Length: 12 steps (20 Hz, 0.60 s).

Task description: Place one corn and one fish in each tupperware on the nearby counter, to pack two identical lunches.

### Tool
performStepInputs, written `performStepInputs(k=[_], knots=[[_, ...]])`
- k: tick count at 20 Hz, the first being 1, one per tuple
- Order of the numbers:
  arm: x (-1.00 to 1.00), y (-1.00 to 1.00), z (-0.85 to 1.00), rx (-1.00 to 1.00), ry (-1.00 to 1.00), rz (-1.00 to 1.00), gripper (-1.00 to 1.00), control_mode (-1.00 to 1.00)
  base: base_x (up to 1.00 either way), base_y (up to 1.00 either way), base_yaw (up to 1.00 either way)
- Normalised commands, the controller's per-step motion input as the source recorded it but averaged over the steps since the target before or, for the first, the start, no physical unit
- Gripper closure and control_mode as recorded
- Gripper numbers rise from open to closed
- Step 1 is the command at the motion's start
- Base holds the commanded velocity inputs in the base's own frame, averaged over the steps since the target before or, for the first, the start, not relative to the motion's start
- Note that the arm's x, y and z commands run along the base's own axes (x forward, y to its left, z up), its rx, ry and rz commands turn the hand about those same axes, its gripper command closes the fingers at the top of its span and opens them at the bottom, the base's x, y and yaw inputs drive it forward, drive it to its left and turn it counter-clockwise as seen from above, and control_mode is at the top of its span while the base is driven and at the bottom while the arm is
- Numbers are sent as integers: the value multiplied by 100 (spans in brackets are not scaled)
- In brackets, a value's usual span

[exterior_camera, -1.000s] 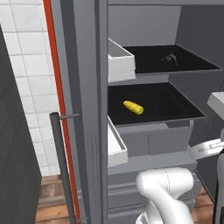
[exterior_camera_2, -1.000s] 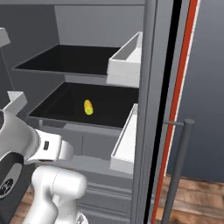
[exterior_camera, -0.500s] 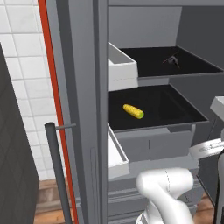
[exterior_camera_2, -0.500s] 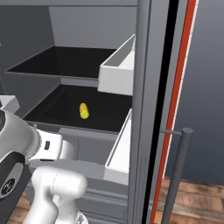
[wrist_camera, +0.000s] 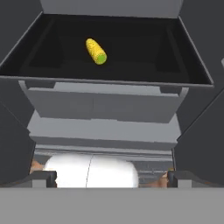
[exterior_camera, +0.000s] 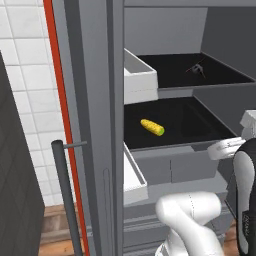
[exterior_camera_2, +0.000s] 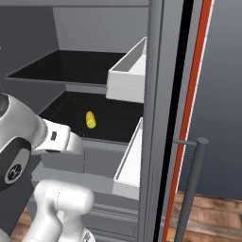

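A yellow corn (exterior_camera: 152, 127) with a green tip lies alone on the lower black shelf (exterior_camera: 200, 120) of an open fridge. The same corn (exterior_camera_2: 90, 119) shows in the right base view, and the corn (wrist_camera: 96, 51) sits upper left of centre in the hand view. A small dark fish (exterior_camera: 196, 69) rests on the shelf above. My gripper (wrist_camera: 111, 177) is open and holds nothing. It hangs in front of and above the lower shelf, well short of the corn. The tupperware and the counter are out of view.
The fridge door stands open, with a red edge and a dark bar handle (exterior_camera: 65, 190) (exterior_camera_2: 191, 189). White bins (exterior_camera: 137, 80) (exterior_camera_2: 127, 75) jut out beside the shelves. A grey drawer front (wrist_camera: 105, 105) lies under the lower shelf. A white tiled wall (exterior_camera: 25, 100) is to the left.
The whole picture has shifted slightly in both base views, so the camera has moved a little nearer the fridge. Corn and fish lie where they were. The gripper stays open.
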Motion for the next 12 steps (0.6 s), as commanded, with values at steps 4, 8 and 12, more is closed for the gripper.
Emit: performStepInputs(k=[4,8,12], knots=[[58,0,40,0,-13,-12,-100,-100,0,0,0],[62,-9,31,0,-16,-17,-100,-100,0,0,0],[37,-24,26,5,-18,-17,-100,-100,0,0,0]])
